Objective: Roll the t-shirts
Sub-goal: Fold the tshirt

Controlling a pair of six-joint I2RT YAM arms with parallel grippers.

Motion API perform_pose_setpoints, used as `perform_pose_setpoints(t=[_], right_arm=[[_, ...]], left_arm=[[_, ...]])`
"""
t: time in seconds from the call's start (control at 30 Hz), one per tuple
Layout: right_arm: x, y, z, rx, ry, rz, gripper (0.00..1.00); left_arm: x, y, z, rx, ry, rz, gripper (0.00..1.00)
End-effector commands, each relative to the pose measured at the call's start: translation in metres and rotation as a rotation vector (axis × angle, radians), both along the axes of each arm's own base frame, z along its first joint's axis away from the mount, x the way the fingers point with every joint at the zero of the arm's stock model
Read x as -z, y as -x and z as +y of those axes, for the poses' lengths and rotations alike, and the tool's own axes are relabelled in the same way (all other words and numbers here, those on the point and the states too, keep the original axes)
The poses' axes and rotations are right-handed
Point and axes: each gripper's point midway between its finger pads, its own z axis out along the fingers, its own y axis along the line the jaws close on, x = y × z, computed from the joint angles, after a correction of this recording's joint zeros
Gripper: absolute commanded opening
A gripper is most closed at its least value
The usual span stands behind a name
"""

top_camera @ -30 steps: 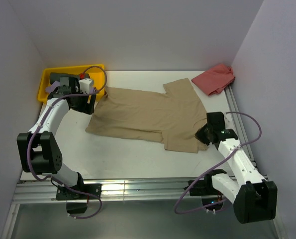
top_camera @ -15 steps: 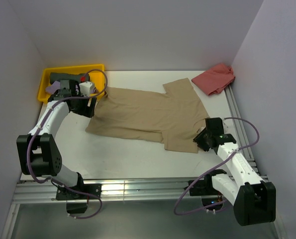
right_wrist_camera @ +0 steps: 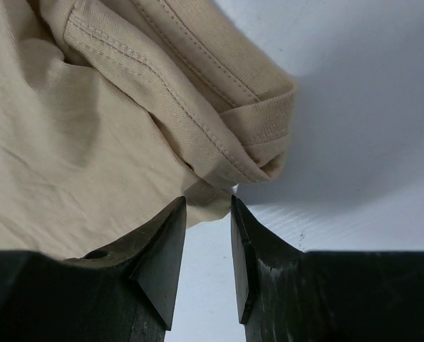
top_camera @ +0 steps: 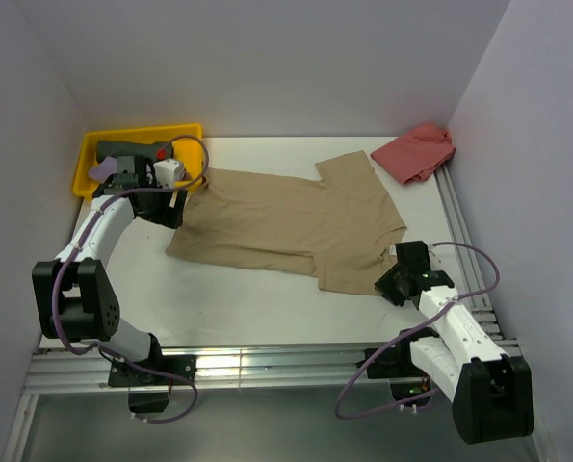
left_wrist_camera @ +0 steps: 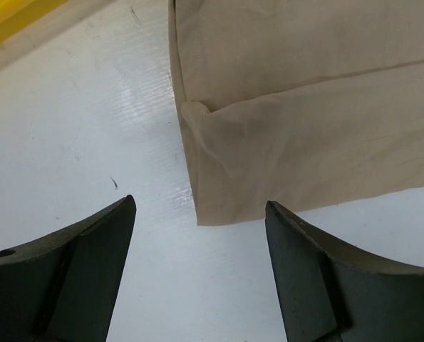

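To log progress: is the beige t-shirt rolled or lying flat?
Flat, not rolled: the beige t-shirt lies spread across the table, only some edges doubled over.

Bench (top_camera: 267, 308): white, glossy top. The left wrist view shows a glare patch and a few short dark scratches (left_wrist_camera: 114, 183).
Yellow plastic tray (top_camera: 142, 131): rectangular, at far-left corner of bench. One edge shows at top left of left wrist view.
Aluminium rail (top_camera: 267, 364): runs along near edge of bench.
Plain pale walls (top_camera: 267, 58): enclose bench at back and both sides.
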Motion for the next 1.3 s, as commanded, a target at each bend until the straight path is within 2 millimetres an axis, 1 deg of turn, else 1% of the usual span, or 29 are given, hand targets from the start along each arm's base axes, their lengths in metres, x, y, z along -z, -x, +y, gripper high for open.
perform_pose_setpoints(t=[0.0, 0.23, 0.3, 0.4, 0.47, 0.5, 0.57, 0.6, 0.63, 0.67, 0.7, 0.73, 0.8, 0.87, 0.9, 0.93, 0.97, 1.03, 1.07, 1.13, 1.17, 1.2, 1.23, 1.27], right_arm=[[-0.003, -0.007, -0.002, 0.011, 0.01, -0.041, 0.39], [-0.002, -0.007, -0.002, 0.009, 0.014, -0.034, 0.39], [-0.002, -0.007, -0.002, 0.009, 0.016, -0.031, 0.38], [-0.001, -0.007, -0.001, 0.004, 0.013, -0.031, 0.29], [0.0, -0.008, 0.0, -0.002, 0.006, -0.027, 0.26], [0.001, -0.008, 0.001, -0.002, 0.006, -0.026, 0.2], [0.0, -0.01, 0.001, -0.004, 0.004, -0.033, 0.13], [-0.001, -0.01, 0.001, -0.006, 0.003, -0.036, 0.06], [-0.005, -0.013, 0.002, -0.007, 0.001, -0.045, 0.02], [-0.006, -0.014, 0.002, -0.009, 0.001, -0.047, 0.0], [-0.009, -0.016, 0.003, -0.014, 0.0, -0.052, 0.0], [-0.017, -0.022, 0.003, -0.015, -0.001, -0.071, 0.0], [-0.023, -0.027, 0.004, -0.029, 0.002, -0.078, 0.0], [-0.046, -0.048, 0.007, -0.053, 0.0, -0.104, 0.0], [-0.046, -0.048, 0.007, -0.054, 0.0, -0.104, 0.0], [-0.051, -0.053, 0.008, -0.062, 0.001, -0.111, 0.0], [-0.064, -0.064, 0.009, -0.066, -0.002, -0.14, 0.0], [-0.07, -0.073, 0.011, -0.08, -0.005, -0.141, 0.0], [-0.077, -0.084, 0.012, -0.086, -0.005, -0.147, 0.0], [-0.083, -0.094, 0.016, -0.101, -0.018, -0.154, 0.0], [-0.086, -0.105, 0.017, -0.105, -0.024, -0.159, 0.0], [-0.087, -0.109, 0.019, -0.115, -0.03, -0.16, 0.0], [-0.093, -0.118, 0.021, -0.118, -0.038, -0.175, 0.0], [-0.087, -0.125, 0.021, -0.121, -0.042, -0.16, 0.0]], left_arm=[[-0.011, -0.001, -0.003, 0.026, 0.01, -0.041, 0.78], [-0.01, -0.001, -0.004, 0.026, 0.013, -0.04, 0.78], [-0.01, -0.001, -0.003, 0.025, 0.008, -0.039, 0.78], [-0.009, -0.001, -0.003, 0.023, 0.013, -0.037, 0.78], [-0.009, -0.001, -0.004, 0.023, 0.015, -0.038, 0.78], [-0.009, -0.002, -0.004, 0.021, 0.016, -0.039, 0.78], [-0.009, -0.001, -0.004, 0.021, 0.016, -0.036, 0.77], [-0.009, -0.001, -0.004, 0.025, 0.014, -0.037, 0.77], [-0.008, -0.001, -0.003, 0.023, 0.013, -0.035, 0.77], [-0.007, -0.001, -0.003, 0.022, 0.009, -0.034, 0.77], [-0.008, -0.002, -0.002, 0.021, 0.008, -0.037, 0.77], [-0.007, -0.002, -0.003, 0.022, 0.009, -0.036, 0.77], [-0.006, -0.002, -0.003, 0.022, 0.009, -0.031, 0.77], [-0.003, -0.003, -0.002, 0.02, 0.007, -0.023, 0.77], [-0.001, -0.003, -0.002, 0.02, 0.007, -0.02, 0.77], [-0.002, -0.003, -0.001, 0.018, 0.003, -0.022, 0.77], [0.0, -0.003, -0.001, 0.015, 0.002, -0.018, 0.77], [0.002, -0.003, -0.001, 0.018, -0.001, -0.011, 0.77], [0.003, -0.003, 0.0, 0.016, -0.002, -0.01, 0.77], [0.006, -0.003, -0.001, 0.016, -0.003, -0.002, 0.77], [0.008, -0.004, -0.001, 0.016, -0.003, 0.004, 0.77], [0.011, -0.004, -0.001, 0.016, -0.003, 0.01, 0.77], [0.013, -0.005, 0.0, 0.014, -0.004, 0.012, 0.77], [0.017, -0.004, 0.001, 0.011, -0.008, 0.022, 0.77]])
